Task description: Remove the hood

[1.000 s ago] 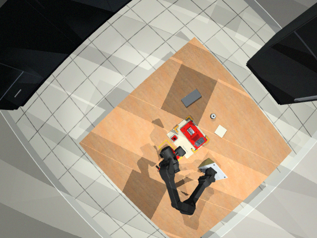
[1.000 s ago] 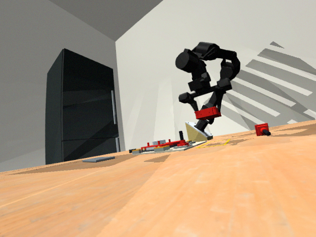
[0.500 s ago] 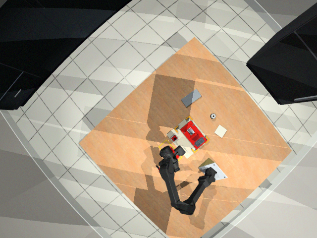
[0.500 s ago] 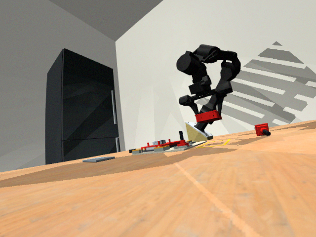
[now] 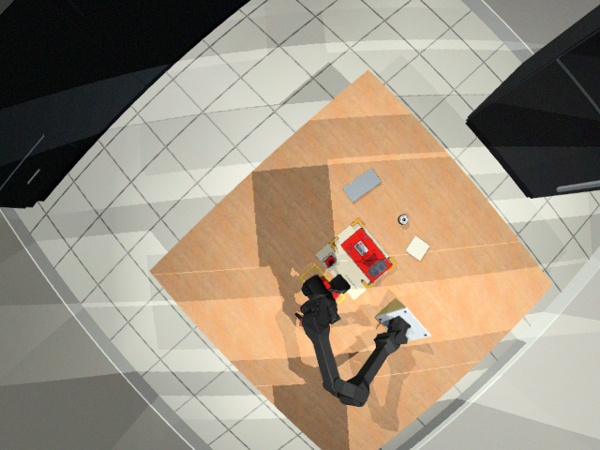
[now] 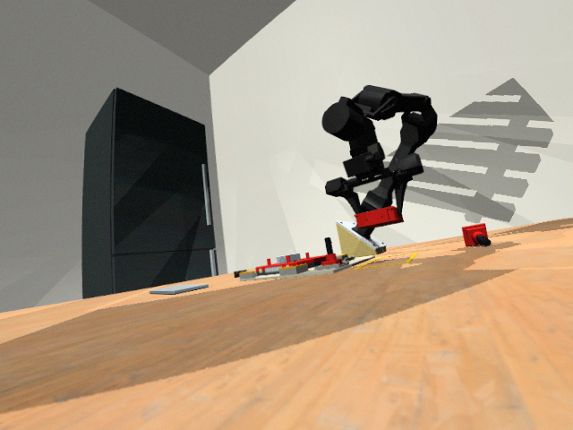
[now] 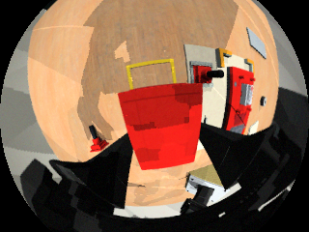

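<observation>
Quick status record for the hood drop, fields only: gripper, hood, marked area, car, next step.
gripper: gripper shut on the red hood, pointing down
hood: red hood held in the air, off the table, roughly level
marked area: yellow outline on the table, partly hidden under the hood in the wrist view
car: toy car on its base, hood off, beside the outline
other: small red part lying apart on the table
next step: probably lower into the outline, then open
</observation>
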Action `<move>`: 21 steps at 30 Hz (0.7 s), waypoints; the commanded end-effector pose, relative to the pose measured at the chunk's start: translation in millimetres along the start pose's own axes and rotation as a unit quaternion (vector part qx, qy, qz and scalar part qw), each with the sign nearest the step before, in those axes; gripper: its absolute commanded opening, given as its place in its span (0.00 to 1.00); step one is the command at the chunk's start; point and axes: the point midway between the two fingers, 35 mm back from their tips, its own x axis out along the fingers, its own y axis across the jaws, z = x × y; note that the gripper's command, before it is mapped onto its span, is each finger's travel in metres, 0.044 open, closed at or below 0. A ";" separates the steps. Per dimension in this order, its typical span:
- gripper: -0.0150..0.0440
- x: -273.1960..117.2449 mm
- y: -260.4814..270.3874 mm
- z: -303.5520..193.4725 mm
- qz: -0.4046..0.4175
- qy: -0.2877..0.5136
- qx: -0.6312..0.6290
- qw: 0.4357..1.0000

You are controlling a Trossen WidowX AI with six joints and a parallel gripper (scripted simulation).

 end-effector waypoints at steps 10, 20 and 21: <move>0.25 10.7 0.3 -1.4 0.003 0.002 0.004 1.000; 0.25 18.3 0.5 -1.5 0.003 0.002 0.004 1.000; 0.25 19.1 0.5 -1.6 0.003 0.002 0.004 1.000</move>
